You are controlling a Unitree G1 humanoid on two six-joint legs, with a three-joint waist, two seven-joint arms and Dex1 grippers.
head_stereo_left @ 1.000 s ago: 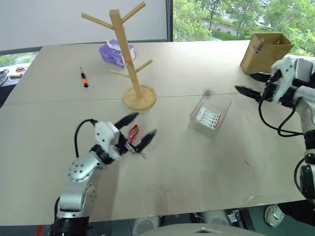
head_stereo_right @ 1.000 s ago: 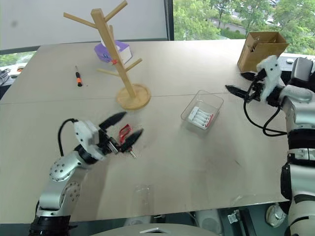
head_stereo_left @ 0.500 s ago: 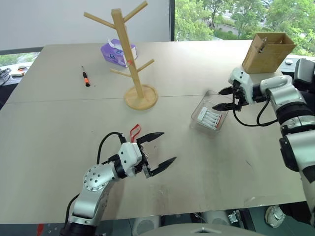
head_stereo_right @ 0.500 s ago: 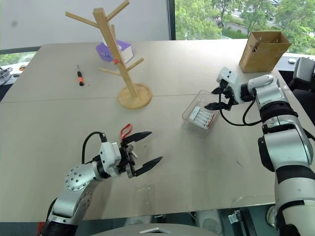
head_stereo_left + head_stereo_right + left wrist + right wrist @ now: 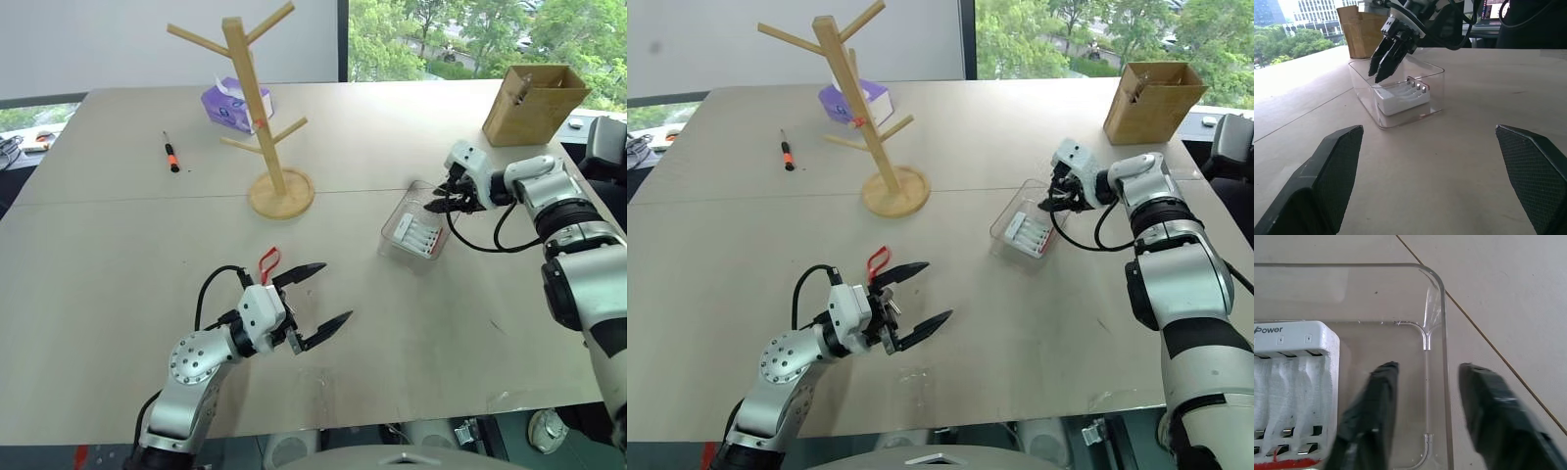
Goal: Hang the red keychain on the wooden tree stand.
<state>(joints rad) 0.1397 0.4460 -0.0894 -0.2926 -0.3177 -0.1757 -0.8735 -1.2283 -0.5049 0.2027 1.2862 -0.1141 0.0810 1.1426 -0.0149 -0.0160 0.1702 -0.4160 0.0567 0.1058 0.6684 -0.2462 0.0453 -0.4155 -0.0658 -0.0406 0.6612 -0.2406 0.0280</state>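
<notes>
A: Table (image 5: 118, 245) – matt beige laminate, smooth, faint scuffs. Tree stand (image 5: 257, 108) – pale bare wood, satin.

B: Clear box (image 5: 1435, 308) – glossy transparent plastic; white charger (image 5: 1293, 377) inside, matt plastic. Finger pads (image 5: 1533, 166) – black, fine-textured rubber look.

A: Brown box (image 5: 534, 103) – plain matt cardboard. Keychain (image 5: 267, 260) – red strap, looks like cloth.

One wooden tree stand (image 5: 257, 108), one red keychain (image 5: 266, 261), one screwdriver (image 5: 168, 153), one cardboard box (image 5: 534, 103), one clear tray (image 5: 421, 221).

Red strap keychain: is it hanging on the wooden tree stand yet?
No, the red strap keychain lies on the table beside the left gripper, apart from the wooden tree stand.
</notes>
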